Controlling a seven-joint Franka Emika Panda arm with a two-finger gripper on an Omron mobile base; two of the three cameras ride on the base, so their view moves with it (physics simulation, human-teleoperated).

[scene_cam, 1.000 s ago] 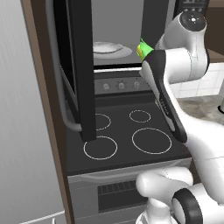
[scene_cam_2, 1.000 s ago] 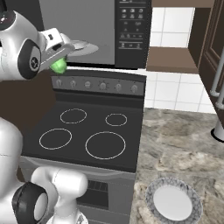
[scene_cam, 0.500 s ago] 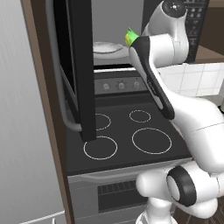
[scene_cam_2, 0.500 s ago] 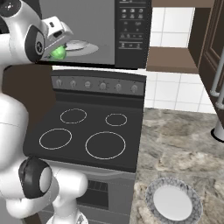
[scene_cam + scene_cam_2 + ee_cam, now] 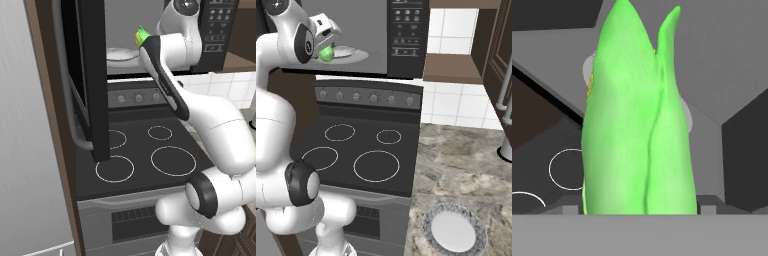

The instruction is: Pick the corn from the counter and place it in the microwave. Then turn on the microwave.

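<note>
While your tool (image 5: 327, 44) grips the bright green-husked corn (image 5: 326, 53) at the open black microwave's (image 5: 406, 37) mouth, beside its white round plate (image 5: 121, 54), you have release, door and start left.

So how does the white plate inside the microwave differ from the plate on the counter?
The microwave's plate is plain white, while the counter plate has a grey speckled rim around a white centre. The microwave's plate sits up inside the open microwave, above the stovetop; the counter plate lies low on the marbled counter. The corn, held in the end effector, hangs at the microwave's plate; nothing is near the counter plate. Both are round and bare.
</note>
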